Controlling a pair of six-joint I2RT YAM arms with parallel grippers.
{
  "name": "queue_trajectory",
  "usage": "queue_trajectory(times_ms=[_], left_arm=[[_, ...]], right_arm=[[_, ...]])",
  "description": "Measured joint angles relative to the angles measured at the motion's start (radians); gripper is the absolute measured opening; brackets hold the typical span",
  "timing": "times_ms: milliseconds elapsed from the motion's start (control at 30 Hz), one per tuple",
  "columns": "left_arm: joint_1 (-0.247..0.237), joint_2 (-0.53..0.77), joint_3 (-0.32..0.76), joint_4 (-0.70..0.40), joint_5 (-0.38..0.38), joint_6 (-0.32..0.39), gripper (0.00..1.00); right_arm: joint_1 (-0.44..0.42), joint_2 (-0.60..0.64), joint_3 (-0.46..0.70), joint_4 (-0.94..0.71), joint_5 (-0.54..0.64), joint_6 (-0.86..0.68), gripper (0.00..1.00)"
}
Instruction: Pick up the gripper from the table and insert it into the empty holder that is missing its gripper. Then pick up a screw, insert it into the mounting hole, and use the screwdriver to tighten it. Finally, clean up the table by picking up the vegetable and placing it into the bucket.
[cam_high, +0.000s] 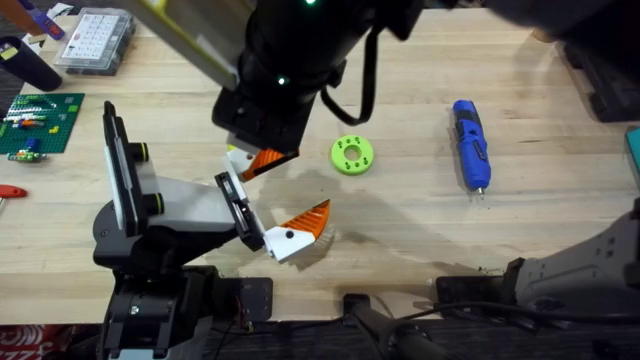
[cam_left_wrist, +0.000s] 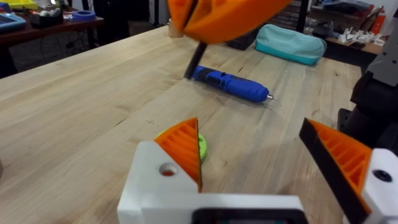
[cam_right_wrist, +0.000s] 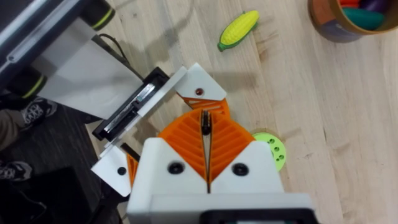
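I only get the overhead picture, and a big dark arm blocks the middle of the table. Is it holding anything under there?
Observer: Yes. The right wrist view shows the right gripper shut on a thin dark rod, possibly a screw, just above the holder.
Visitor: And the vegetable? I can't find one anywhere.
Observer: A yellow toy corn lies on the table beyond the holder, seen from the right wrist.
Visitor: Is the bucket near it?
Observer: The brown bucket stands apart from the corn on the same stretch of table, with a few coloured things inside that I cannot identify.
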Motion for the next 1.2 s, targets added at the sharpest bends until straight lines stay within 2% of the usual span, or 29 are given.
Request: queue_trajectory(times_ms=[700,1033,1200], left_arm=[[0.0,0.0,0.0,0.004,0.0,-0.001,0.99],[0.0,0.0,0.0,0.004,0.0,-0.001,0.99],[0.0,0.0,0.0,0.004,0.0,-0.001,0.99]], right_arm=[[-0.002,0.008,0.003,0.002,0.001,-0.002,0.01],[-0.002,0.123,0.161,-0.12,0.002,-0.002,0.01],[-0.002,0.154,0.199,-0.134,0.004,-0.003,0.01]])
